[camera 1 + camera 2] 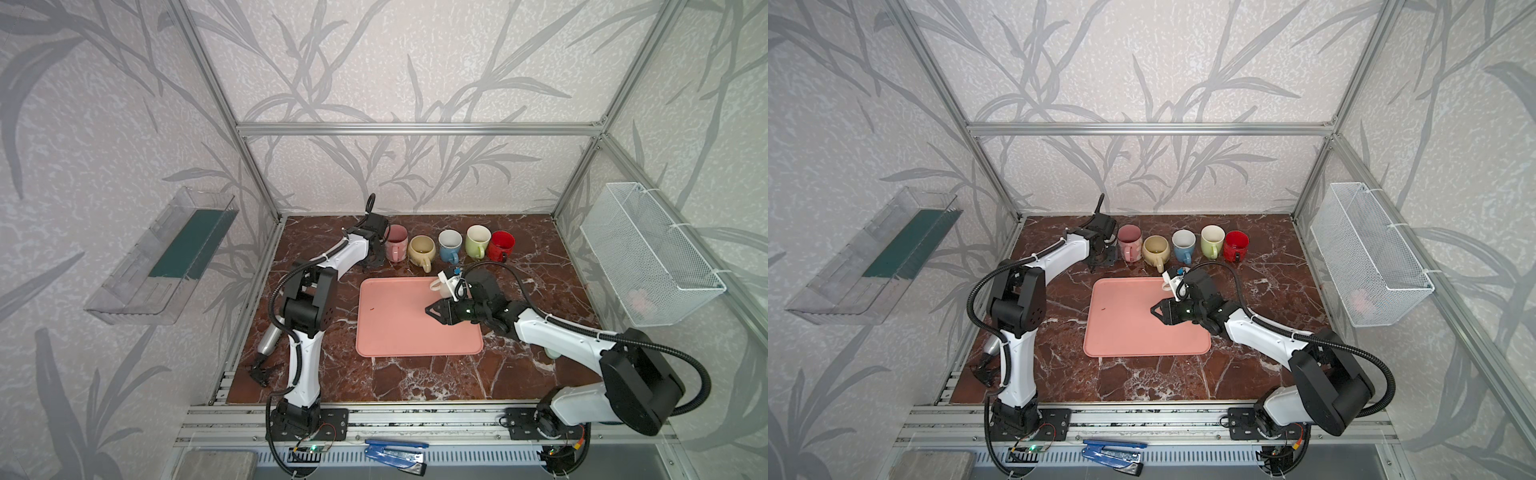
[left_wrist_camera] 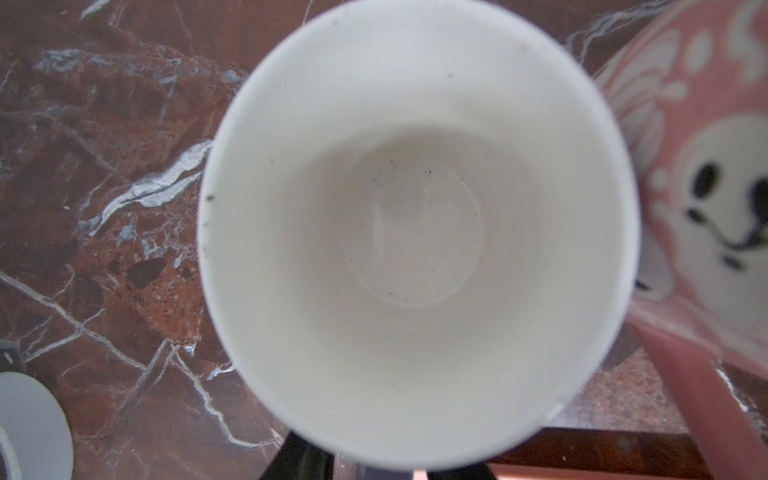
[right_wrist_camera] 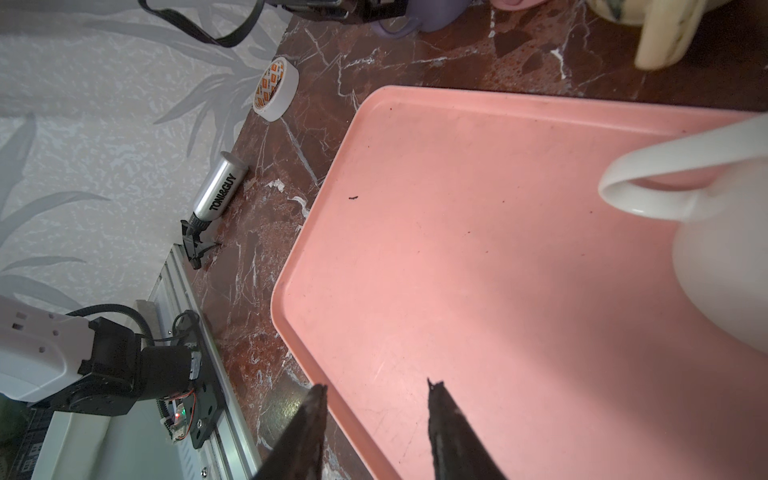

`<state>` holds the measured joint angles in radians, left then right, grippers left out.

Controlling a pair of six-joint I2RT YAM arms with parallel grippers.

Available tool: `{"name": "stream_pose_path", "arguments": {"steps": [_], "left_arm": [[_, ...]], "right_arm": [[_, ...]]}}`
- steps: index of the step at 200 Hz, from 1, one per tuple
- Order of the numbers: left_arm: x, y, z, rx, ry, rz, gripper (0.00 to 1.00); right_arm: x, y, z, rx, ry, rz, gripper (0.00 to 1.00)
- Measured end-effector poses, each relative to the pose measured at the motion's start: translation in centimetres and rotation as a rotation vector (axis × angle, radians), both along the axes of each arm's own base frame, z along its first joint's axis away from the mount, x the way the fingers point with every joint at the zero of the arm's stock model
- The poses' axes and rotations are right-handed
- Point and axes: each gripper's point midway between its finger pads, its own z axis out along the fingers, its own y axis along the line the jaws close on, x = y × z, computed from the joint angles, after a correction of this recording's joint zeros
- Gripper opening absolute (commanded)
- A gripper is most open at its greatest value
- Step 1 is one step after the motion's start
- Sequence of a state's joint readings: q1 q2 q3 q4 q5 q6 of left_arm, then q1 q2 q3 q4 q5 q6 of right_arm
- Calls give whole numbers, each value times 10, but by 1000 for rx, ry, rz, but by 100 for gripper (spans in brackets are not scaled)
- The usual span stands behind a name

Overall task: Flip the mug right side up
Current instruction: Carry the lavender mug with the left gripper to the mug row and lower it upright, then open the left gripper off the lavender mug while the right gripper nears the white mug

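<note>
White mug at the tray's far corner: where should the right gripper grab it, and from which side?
Probably the handle of the white mug: its loop juts toward the bare middle of the tray, with nothing around it. Come in from that side; the open right gripper sits beside it.

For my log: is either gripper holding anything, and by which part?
Right gripper holds nothing, jaws apart over the tray. Left gripper is at the upright mug's handle; grip unclear.
</note>
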<state>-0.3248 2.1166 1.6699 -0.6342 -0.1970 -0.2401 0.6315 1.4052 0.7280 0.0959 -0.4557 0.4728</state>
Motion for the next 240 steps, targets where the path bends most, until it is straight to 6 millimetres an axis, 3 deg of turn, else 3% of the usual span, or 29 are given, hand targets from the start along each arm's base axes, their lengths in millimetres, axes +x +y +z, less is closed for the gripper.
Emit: {"name": "stream_pose_path", "arguments": {"steps": [48, 84, 118, 187, 240], "left_arm": [[-17, 7, 13, -4, -19, 20, 43], [-37, 12, 54, -59, -102, 41, 49], [-61, 11, 93, -149, -193, 39, 61], [-127, 15, 158, -315, -352, 16, 94], [-178, 22, 206, -427, -485, -23, 99]], "right_arm": [[-2, 0, -2, -14, 1, 6, 42], [-3, 0, -4, -24, -6, 12, 43], [-5, -3, -6, -56, -13, 15, 44], [1, -9, 4, -136, -61, 7, 46], [9, -14, 14, -194, -81, -15, 51]]}}
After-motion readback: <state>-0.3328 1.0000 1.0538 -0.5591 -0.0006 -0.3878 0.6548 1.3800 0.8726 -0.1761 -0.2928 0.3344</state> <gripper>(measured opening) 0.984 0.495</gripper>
